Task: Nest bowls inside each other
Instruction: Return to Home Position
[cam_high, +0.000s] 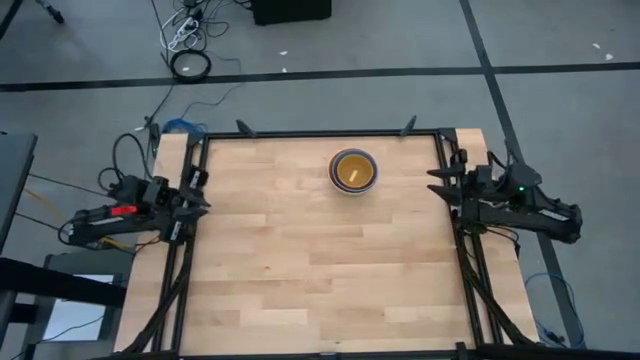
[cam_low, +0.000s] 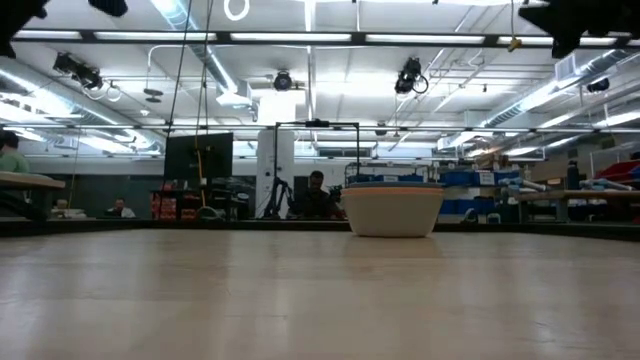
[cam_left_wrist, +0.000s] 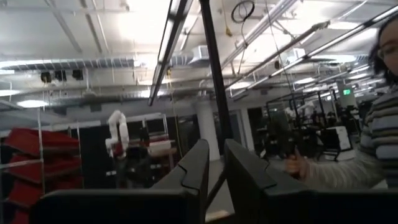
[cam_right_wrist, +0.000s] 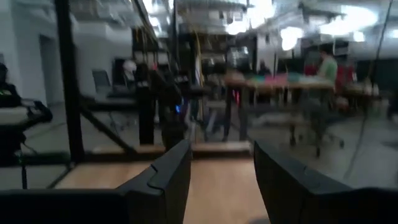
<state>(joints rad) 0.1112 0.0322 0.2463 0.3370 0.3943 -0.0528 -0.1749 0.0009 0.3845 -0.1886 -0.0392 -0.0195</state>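
Bowls (cam_high: 354, 171) look fully stacked on the tabletop (cam_high: 300, 260). Left hand (cam_high: 200, 203) slightly spread, right hand (cam_high: 436, 181) spread, both empty. Best move: stay parked, don't bump the stack

The table (cam_high: 300, 250) is pale wood in lengthwise planks, light tan with faint darker streaks, framed by black rails. The bowls (cam_high: 354, 171) at its far middle sit nested — from above a yellow centre, then thin rings, the outermost grey-blue. From table height the stack's outer wall (cam_low: 394, 212) looks cream, with a blue rim line on top. Both arms are dark; the left one carries a small red patch (cam_high: 123, 210), the right one a green light (cam_high: 519, 189). The floor is grey, crossed by black lines.
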